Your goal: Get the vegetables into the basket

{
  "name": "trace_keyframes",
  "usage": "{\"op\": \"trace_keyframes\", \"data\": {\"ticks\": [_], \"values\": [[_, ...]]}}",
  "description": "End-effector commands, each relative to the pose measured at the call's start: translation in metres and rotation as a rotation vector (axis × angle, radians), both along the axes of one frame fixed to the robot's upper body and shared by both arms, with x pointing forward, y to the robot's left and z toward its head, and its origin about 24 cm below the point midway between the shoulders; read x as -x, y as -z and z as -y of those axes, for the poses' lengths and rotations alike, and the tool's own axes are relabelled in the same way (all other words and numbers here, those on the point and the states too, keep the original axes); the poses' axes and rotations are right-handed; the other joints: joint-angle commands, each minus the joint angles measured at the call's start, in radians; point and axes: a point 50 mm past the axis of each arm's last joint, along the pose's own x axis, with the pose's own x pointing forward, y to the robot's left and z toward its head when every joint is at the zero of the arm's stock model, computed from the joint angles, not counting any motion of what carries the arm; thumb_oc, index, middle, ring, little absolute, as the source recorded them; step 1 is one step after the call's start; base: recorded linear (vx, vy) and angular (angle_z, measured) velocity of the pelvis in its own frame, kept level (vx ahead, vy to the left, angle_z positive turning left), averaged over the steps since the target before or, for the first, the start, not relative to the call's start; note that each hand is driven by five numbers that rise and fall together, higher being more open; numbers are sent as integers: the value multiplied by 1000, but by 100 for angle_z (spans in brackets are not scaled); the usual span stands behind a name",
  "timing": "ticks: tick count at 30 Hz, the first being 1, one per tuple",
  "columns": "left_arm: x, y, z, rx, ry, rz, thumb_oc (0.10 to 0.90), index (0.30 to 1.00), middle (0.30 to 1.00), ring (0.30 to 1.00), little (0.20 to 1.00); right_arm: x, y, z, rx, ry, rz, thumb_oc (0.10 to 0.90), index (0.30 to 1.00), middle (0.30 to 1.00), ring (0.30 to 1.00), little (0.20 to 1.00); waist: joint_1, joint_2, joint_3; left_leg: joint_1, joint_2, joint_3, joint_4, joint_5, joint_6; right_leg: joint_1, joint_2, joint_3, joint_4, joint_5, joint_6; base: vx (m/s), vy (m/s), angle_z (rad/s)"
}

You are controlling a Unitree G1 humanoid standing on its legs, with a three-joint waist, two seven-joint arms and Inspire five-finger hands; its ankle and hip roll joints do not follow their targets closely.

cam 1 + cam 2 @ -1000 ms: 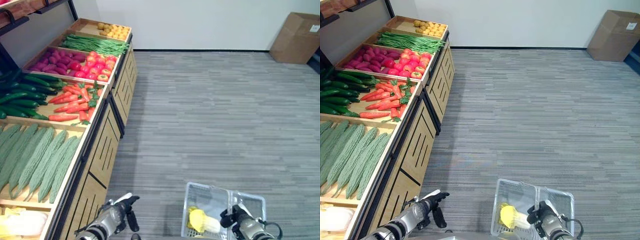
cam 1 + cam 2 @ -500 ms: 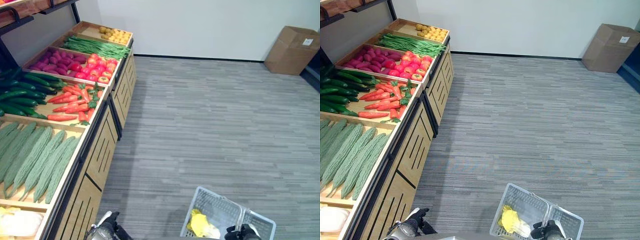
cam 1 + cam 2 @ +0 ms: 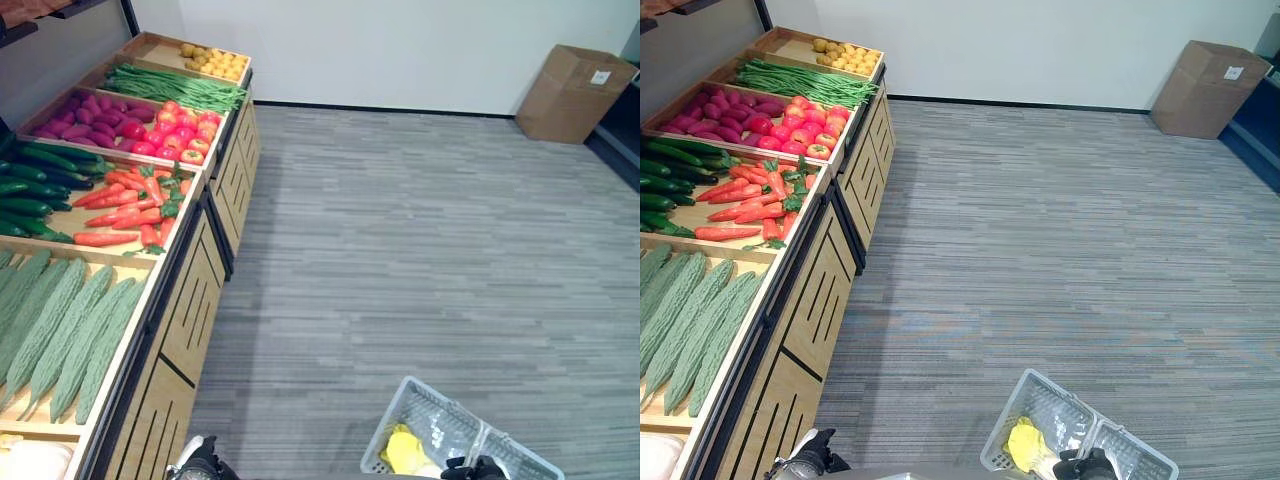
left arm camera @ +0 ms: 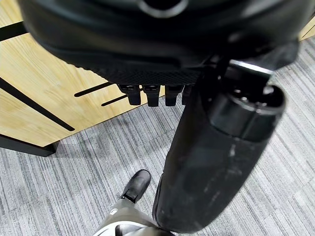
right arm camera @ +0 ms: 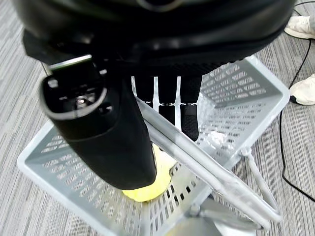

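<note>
— What's on the far left?

— A long wooden stand (image 3: 190, 300) with trays of vegetables. There are bumpy green gourds (image 3: 60, 330) at the near end, then carrots (image 3: 125, 205) and dark cucumbers (image 3: 30, 185). After those come red tomatoes (image 3: 180, 130) beside purple sweet potatoes (image 3: 85, 115), then green beans (image 3: 175, 88). Small yellow fruits (image 3: 212, 62) sit at the far end.

— Where is the left robot hand (image 4: 152, 93)?

— Low down, next to the stand's wooden front. Its fingers point down at the grey floor (image 3: 420, 240). They look loose and straight, and they hold nothing.

— And the basket (image 3: 425, 420)?

— It's a see-through plastic one, down on the right. Something yellow (image 3: 405, 452) lies inside it.

— What is the right robot hand (image 5: 167, 105) doing?

— Its fingers are curled around the basket's handle (image 5: 197, 169), with the thumb on the other side of the bar. The yellow thing sits just under that thumb.

— Anything else?

— A cardboard box (image 3: 575, 80) stands against the far wall on the right. White shoes (image 5: 302, 91) show on the floor past the basket.
</note>
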Motion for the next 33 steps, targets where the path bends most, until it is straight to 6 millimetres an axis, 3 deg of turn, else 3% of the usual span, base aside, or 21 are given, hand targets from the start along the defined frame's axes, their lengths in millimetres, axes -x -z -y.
{"op": "trace_keyframes", "data": {"ticks": [1,10,13,15,18,21,22,26,27,30,33], "values": [[-26,-4,12,21,2,82,900,1000,1000,1000,1000,6,3,-5,-30,-13,-42,400,300,300,300,300,-4,6,50,-1,-17,-66,1,-3,-33,39,-60,-16,29,-3,86,8,63,0],[-34,-8,10,26,-2,111,900,1000,1000,1000,1000,-8,0,-3,-29,-5,4,400,300,300,300,300,-3,-7,74,-13,-48,-55,1,-23,-6,-10,-91,9,98,8,106,-3,89,-7],[-40,-10,7,19,4,128,900,1000,1000,1000,1000,-14,-1,-2,-28,-14,17,400,300,300,300,300,-2,-9,104,-15,-52,-37,1,-34,9,-75,-98,19,206,14,114,-46,118,-20],[-46,-13,7,19,15,156,900,1000,1000,1000,1000,-18,-2,-3,-31,-18,29,400,300,300,300,300,-4,-5,136,-2,-58,-28,1,-47,22,-140,-124,17,336,68,124,-27,145,-27],[-52,-16,9,34,11,186,900,1000,1000,1000,1000,-18,-2,-5,-36,-11,37,400,300,300,300,300,-12,-4,158,21,-70,-25,1,-68,30,-192,-143,12,412,107,123,72,97,-24],[-54,-16,10,39,19,192,900,1000,1000,1000,1000,-15,-1,-6,-44,-5,28,400,300,300,300,300,-22,-9,162,34,-80,-29,1,-80,25,-207,-134,17,351,107,118,143,10,-1],[-54,-16,10,39,20,191,900,1000,1000,1000,1000,-13,0,-7,-47,-6,19,400,300,300,300,300,-36,-17,163,38,-87,-40,1,-85,14,-235,-123,41,243,115,116,198,-74,19],[-55,-16,10,39,25,193,900,1000,1000,1000,1000,-16,0,-9,-48,-16,19,400,300,300,300,300,-58,-22,167,55,-75,-63,1,-100,-8,-290,-114,54,88,188,135,218,-79,28],[-52,-15,10,35,23,182,900,1000,1000,1000,1000,-17,1,-12,-53,-31,25,400,300,300,300,300,-71,-24,169,79,-67,-68,1,-112,-23,-339,-110,19,38,215,138,230,-62,30],[-49,-13,12,30,33,171,900,1000,1000,1000,1000,-18,1,-14,-55,-52,26,400,300,300,300,300,-87,-33,172,116,-91,-77,1,-137,-23,-361,-96,-52,25,228,138,210,-15,33],[-51,-13,18,32,74,170,900,1000,1000,1000,1000,-13,1,-10,-47,-49,19,400,300,300,300,300,-116,-24,167,143,-114,-110,1,-166,-17,-342,-80,-49,27,228,131,214,-12,19]]}}
